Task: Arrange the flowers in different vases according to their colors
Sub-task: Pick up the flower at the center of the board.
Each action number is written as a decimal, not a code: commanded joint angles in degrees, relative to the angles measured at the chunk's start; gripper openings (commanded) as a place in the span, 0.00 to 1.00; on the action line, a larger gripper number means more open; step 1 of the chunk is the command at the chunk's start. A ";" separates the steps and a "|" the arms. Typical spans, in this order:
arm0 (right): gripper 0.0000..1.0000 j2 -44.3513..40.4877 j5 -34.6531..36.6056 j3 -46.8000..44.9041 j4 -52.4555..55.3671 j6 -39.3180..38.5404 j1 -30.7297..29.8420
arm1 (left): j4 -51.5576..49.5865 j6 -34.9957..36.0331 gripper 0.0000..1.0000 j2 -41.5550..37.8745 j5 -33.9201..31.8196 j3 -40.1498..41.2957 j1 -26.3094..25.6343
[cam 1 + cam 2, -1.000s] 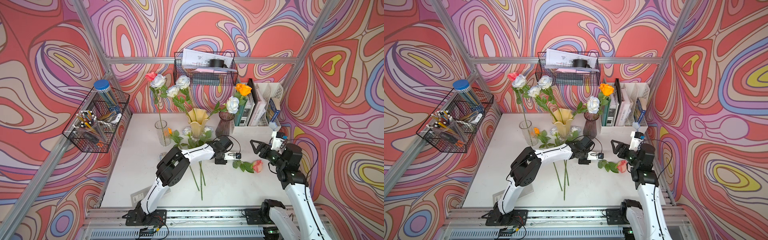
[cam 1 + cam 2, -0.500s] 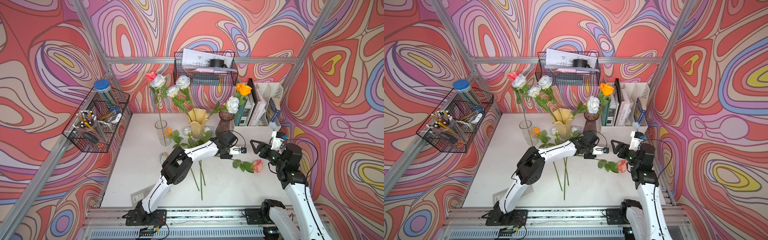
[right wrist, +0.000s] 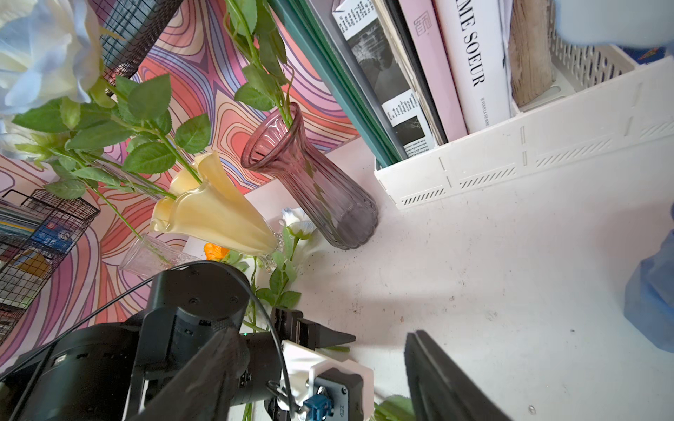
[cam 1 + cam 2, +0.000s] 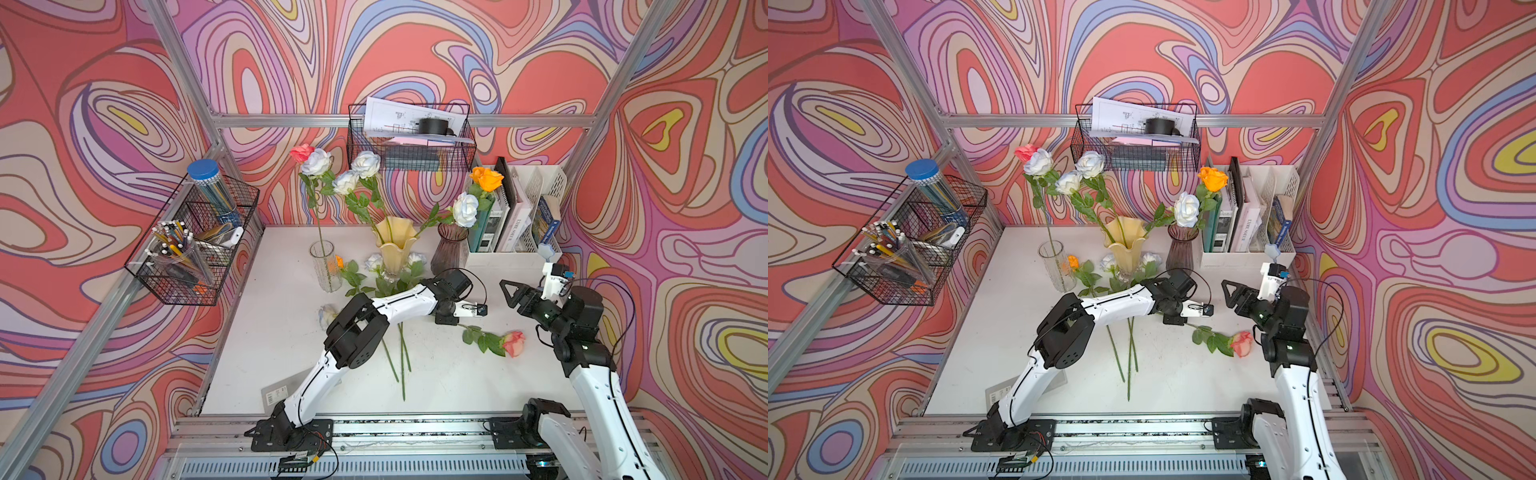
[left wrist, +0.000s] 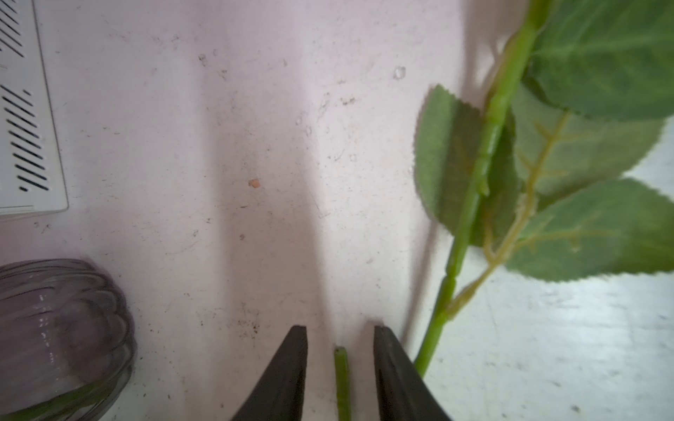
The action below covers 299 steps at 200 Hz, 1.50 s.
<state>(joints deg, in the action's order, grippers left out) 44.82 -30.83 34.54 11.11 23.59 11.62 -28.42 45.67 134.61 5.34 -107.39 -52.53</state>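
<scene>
A pink rose (image 4: 514,343) lies on the table at the right, its leafy stem (image 5: 474,189) passing beside my left gripper (image 4: 457,320). In the left wrist view that gripper (image 5: 339,330) is open, a cut green stem end (image 5: 341,368) lying loose between its fingers. My right gripper (image 4: 507,294) hovers open and empty just right of it. At the back stand the clear vase (image 4: 322,266), yellow vase (image 4: 395,249) with white roses (image 4: 365,164) and purple vase (image 4: 451,249) with an orange rose (image 4: 486,178). More flowers (image 4: 374,262) lie before the vases.
A white file rack of books (image 4: 515,224) stands at the back right, close behind the purple vase. Wire baskets hang on the left wall (image 4: 195,245) and the back wall (image 4: 409,137). A white rose head (image 4: 328,313) lies under my left arm. Loose stems (image 4: 403,365) run toward the front.
My left arm has reached slightly farther right, carrying its gripper along above the table. The pink rose has shifted slightly toward the front, and my right arm has stayed where it was.
</scene>
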 commanded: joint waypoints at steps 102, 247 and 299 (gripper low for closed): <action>0.74 -0.27 0.25 -0.02 -0.42 -0.57 0.25 | 1.86 0.68 0.47 -11.19 -1.06 10.60 -0.47; 0.74 0.01 0.65 0.01 -0.29 -0.60 0.26 | -2.51 2.93 0.37 -3.30 1.91 6.25 -0.93; 0.74 0.09 0.73 0.00 -0.27 -0.68 0.29 | -2.26 2.78 0.26 -2.62 2.48 7.17 -1.12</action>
<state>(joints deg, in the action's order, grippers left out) 44.82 -30.81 34.54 11.14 23.57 11.62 -28.40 48.05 129.91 6.50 -100.03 -53.23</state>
